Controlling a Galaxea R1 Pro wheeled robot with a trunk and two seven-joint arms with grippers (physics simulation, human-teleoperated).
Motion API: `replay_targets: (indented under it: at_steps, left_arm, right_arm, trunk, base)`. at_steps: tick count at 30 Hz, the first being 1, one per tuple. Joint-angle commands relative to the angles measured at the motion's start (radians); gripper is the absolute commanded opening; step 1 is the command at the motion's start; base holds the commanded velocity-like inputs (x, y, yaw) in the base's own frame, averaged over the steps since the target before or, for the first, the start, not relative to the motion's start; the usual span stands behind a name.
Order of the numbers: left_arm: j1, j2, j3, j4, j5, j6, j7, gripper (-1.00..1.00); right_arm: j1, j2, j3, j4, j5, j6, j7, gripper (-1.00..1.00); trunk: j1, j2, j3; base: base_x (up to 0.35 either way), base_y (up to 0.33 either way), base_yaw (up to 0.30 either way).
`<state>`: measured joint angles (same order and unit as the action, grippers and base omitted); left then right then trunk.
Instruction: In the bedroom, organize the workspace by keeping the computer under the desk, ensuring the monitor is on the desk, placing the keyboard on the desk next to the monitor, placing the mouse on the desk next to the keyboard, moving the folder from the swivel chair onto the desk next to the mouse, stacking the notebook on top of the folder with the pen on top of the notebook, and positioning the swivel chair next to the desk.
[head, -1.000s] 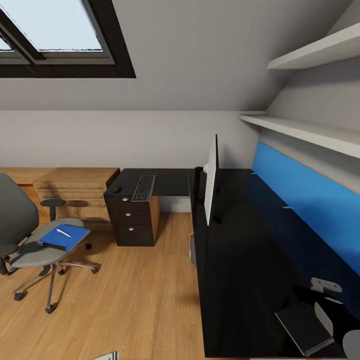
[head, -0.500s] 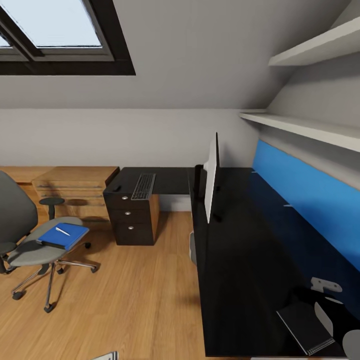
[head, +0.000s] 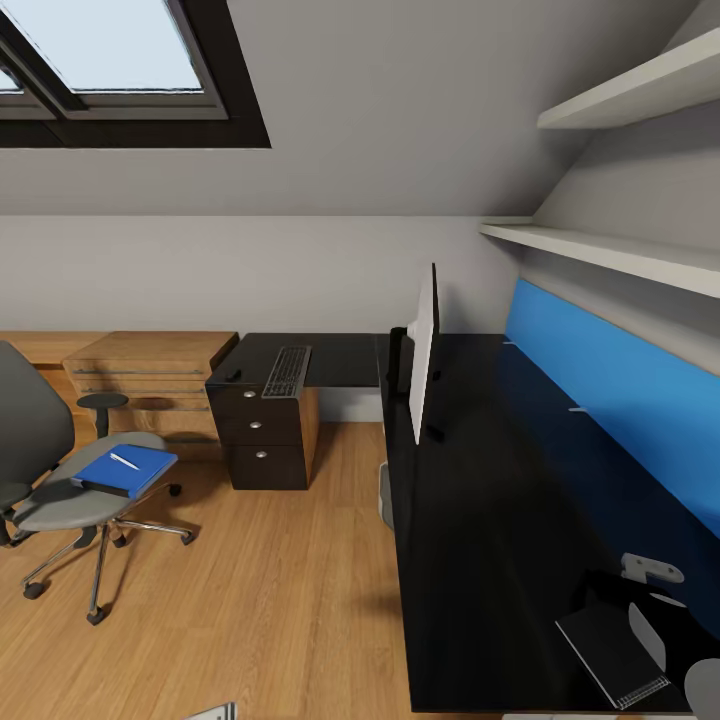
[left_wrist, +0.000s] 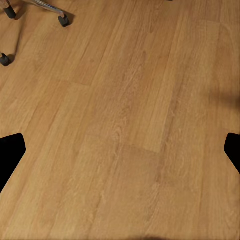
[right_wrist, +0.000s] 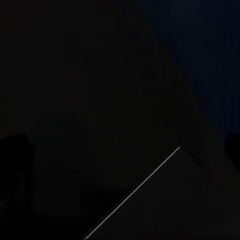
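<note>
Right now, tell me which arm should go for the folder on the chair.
Left, probably. The blue folder lies on the swivel chair at the robot's left, and the left wrist view shows a chair caster on the floor nearby. The right arm's pincer faces the black desk.

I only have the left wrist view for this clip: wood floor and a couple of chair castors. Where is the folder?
Observer: In the head view, the flat blue folder lies on the seat of the grey swivel chair.
Operator: Anything on it?
Observer: A white pen lies on top of it.
Operator: And the keyboard?
Observer: The dark keyboard rests on the black top above the dark drawer unit, apart from the thin white monitor standing on the black desk.
</note>
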<state>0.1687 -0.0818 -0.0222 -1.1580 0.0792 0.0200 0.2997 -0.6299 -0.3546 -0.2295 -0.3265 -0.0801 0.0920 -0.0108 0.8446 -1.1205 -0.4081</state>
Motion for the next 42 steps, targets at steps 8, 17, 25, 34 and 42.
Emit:
replay_targets:
  at_steps: [8,17,25,34,42]
  left_arm:
    - [0.0,0.001,-0.002,-0.002,0.008,0.002,0.006,1.0]
    - [0.0,0.002,-0.002,0.001,0.008,0.002,0.006,1.0]
    - [0.0,0.002,0.028,0.016,0.007,0.002,0.005,1.0]
    - [0.0,0.002,0.032,0.017,0.007,0.002,0.004,1.0]
    - [0.0,0.002,0.033,0.017,0.007,0.002,0.005,1.0]
  right_arm:
    - [0.001,0.004,0.003,-0.009,-0.003,0.008,0.001,1.0]
    - [0.001,0.005,0.003,-0.01,-0.003,0.008,0.002,1.0]
    - [0.001,0.005,0.001,-0.01,-0.003,0.008,0.002,1.0]
    - [0.001,0.005,0.001,-0.01,-0.003,0.008,0.002,1.0]
    - [0.001,0.005,0.001,-0.011,-0.003,0.008,0.003,1.0]
  trunk:
    - [0.0,0.0,-0.001]
    - [0.0,0.0,-0.001]
    - [0.0,0.0,-0.001]
    - [0.0,0.0,-0.001]
    - [0.0,0.0,-0.001]
  base:
    - [0.0,0.0,0.0]
    - [0.0,0.0,0.0]
    - [-0.067,-0.01,0.0]
    - [-0.156,-0.027,0.0]
    - [-0.147,-0.002,0.0]
